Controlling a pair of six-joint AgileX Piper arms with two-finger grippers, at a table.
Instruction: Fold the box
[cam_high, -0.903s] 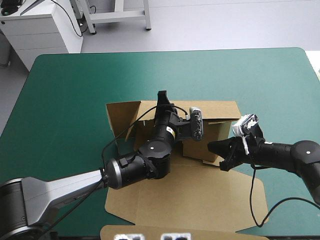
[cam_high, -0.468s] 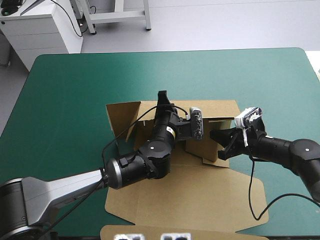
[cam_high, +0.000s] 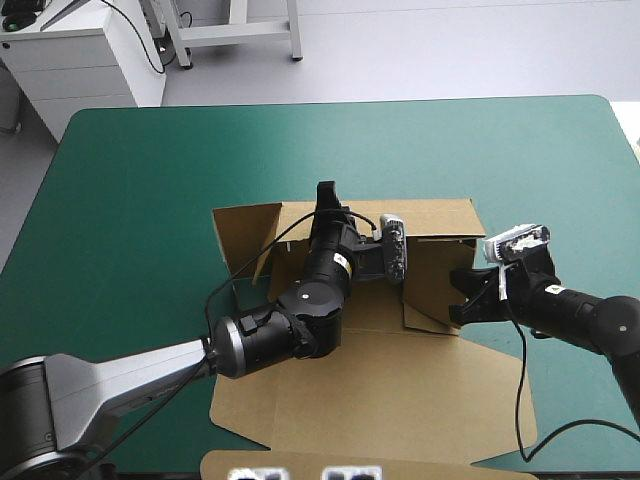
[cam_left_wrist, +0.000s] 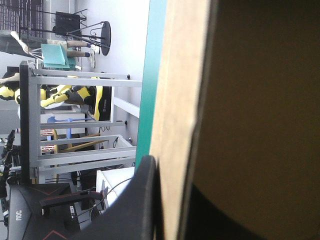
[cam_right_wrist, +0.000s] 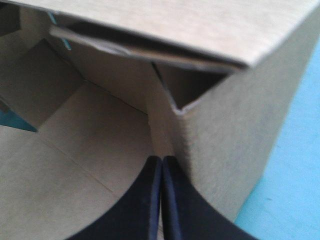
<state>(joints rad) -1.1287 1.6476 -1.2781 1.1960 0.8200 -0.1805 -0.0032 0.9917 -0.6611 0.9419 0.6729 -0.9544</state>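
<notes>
Left tool (cam_high: 324, 192): all but closed on the box (cam_high: 390, 318), its two black fingers (cam_left_wrist: 142, 200) pinching the raised far wall (cam_high: 440, 217), one finger on either face, the brown sheet running on ahead of the tips. Seen from the room, this tool points away from the robot toward the far edge of the surface (cam_high: 150, 200), and its arm passes over the box behind it. A strip of the teal-green surface shows just beyond the clamped wall in the left wrist view.

Right tool (cam_right_wrist: 161, 159): fingers pressed together into a single point, nothing between them. Just ahead of the tips stands the upright end of the side wall (cam_right_wrist: 225, 145); whether the tips touch it cannot be told. On one side of this tool lies the bare floor (cam_right_wrist: 100, 130) of the box; on the other runs the wall's outer face, with teal-green surface past it. Farther ahead a folded-over flap (cam_right_wrist: 165, 25) spans the corner, a dark gap under it.

Box: brown board, partly set up, near the middle of the surface and around both tools. Its far wall runs across ahead of the left tool; the side wall stands at the right tool's tips; the lid (cam_high: 400, 400) lies flat behind both tools, reaching toward the near edge of the surface. Right tool sits apart from the left one, off to its right and nearer the robot.
</notes>
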